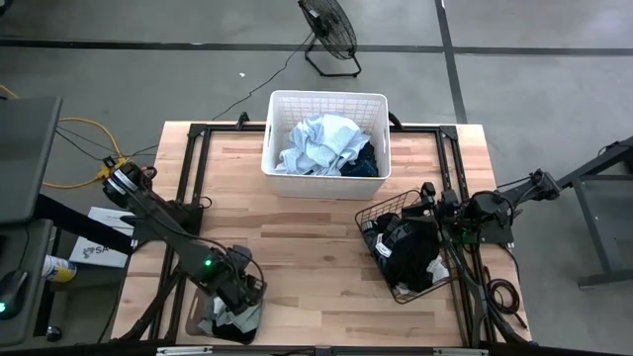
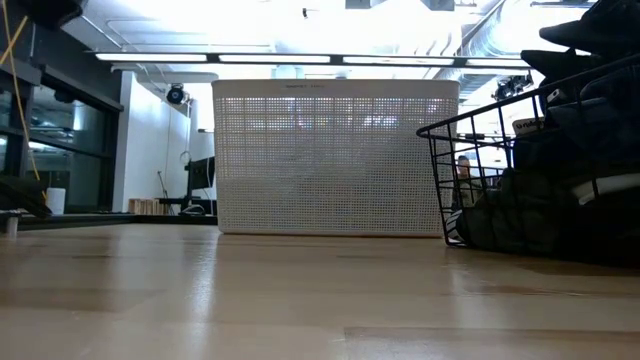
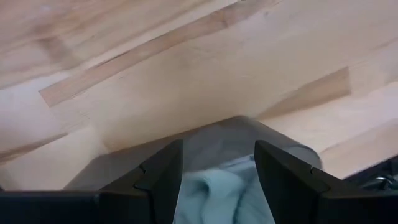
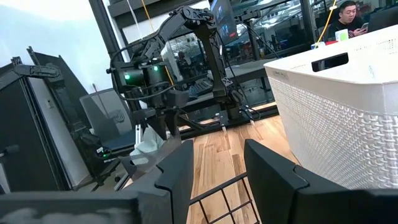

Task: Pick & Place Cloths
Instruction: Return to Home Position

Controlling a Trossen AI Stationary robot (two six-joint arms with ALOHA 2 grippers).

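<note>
My left gripper [image 1: 240,297] is at the table's near-left edge, part open above a pale white-grey and sage cloth [image 1: 232,318]; the right wrist view shows this cloth [image 4: 148,142] bunched below that gripper [image 4: 155,124]. My right gripper [image 4: 214,177] is open over the black wire basket's [image 1: 371,213] far rim, touching nothing. Black cloths [image 1: 413,252] fill the wire basket. Light blue cloths [image 1: 318,146] and a dark navy one [image 1: 364,158] lie in the white laundry basket [image 1: 326,97]. My left gripper has its two fingers apart above the pale cloth [image 3: 217,190], coming from above and pointing down. The bunched fabric shows at the gap, and I cannot tell how many layers, if any, are held. A grey part [image 3: 249,137] spreads below; whether it lies on the table, I cannot tell.
The white laundry basket [image 2: 335,155] stands at the table's far middle and the wire basket [image 2: 500,170] at the right. Bare wood [image 1: 297,237] lies between them and my left arm. A black frame [image 1: 193,158] runs along the table's sides. A fan [image 1: 331,35] stands on the floor beyond.
</note>
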